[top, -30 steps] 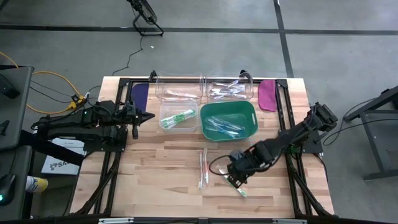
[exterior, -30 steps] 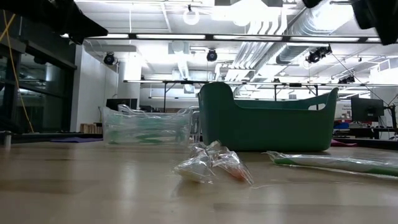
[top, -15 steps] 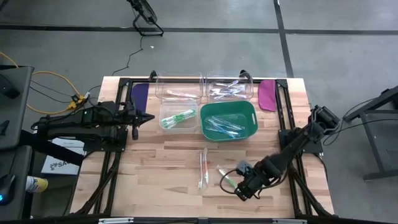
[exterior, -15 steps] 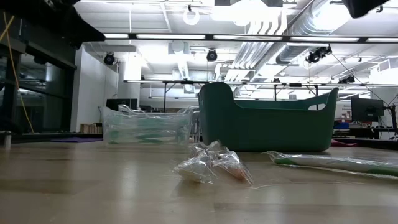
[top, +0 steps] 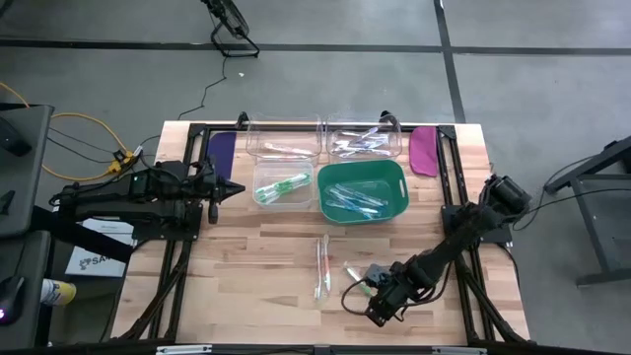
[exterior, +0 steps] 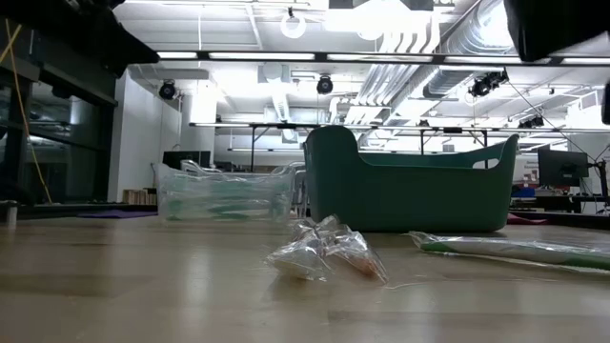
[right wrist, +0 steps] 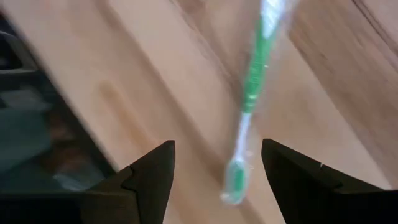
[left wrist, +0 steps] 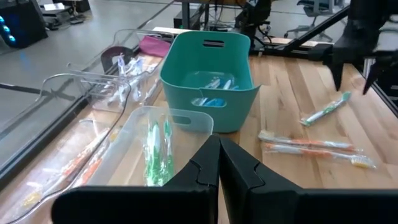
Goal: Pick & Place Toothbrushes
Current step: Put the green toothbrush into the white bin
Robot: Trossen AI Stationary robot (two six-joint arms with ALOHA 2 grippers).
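Note:
A green toothbrush (right wrist: 252, 81) in clear wrap lies flat on the wood near the table's near edge, also visible in the high view (top: 362, 287) and the low view (exterior: 515, 250). My right gripper (right wrist: 217, 149) hangs open above its head end, touching nothing; in the high view it is over the near edge (top: 379, 308). Two wrapped orange toothbrushes (top: 322, 266) lie side by side left of it. My left gripper (left wrist: 219, 155) is shut and empty, waiting beside the clear bin of green toothbrushes (top: 283, 184).
A teal bin (top: 363, 190) holds blue toothbrushes. Two clear bins (top: 281, 138) (top: 363, 140) stand along the far edge, with a purple paddle (top: 222, 148) and a magenta paddle (top: 424, 150) beside them. Bare wood lies between the bins and the loose toothbrushes.
My right gripper has moved toward the table's near edge, along the green toothbrush, and stays open. The toothbrushes on the table have not moved.

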